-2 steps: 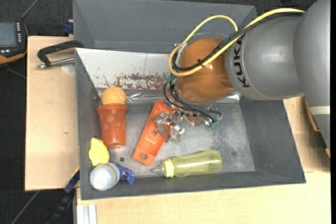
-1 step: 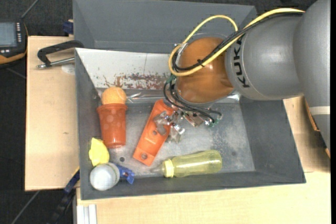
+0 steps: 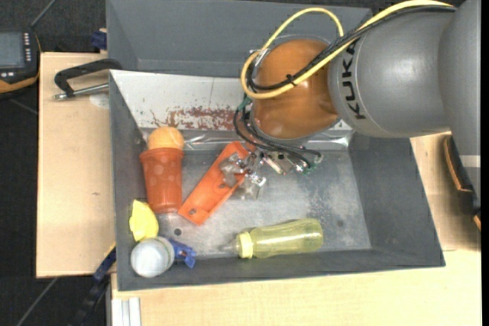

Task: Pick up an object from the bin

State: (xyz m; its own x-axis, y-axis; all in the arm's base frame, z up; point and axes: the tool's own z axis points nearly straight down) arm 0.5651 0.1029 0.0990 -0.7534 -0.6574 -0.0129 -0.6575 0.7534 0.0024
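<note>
My gripper [image 3: 246, 176] hangs low in the middle of the bin, below the orange wrist cover, its metal fingertips right at the upper end of a flat orange tool [image 3: 208, 197] that lies slanted on the floor. The tool's upper end [image 3: 229, 158] sits against the fingers; whether they clasp it is hidden. Left of it stands an orange cup-shaped toy with a pale orange ball on top [image 3: 162, 168]. A yellow-green bottle [image 3: 281, 238] lies on its side near the front wall, apart from the gripper.
In the front left corner lie a small yellow piece [image 3: 143, 220] and a white-and-blue round object [image 3: 156, 256]. The arm and its cables cover the bin's back right part.
</note>
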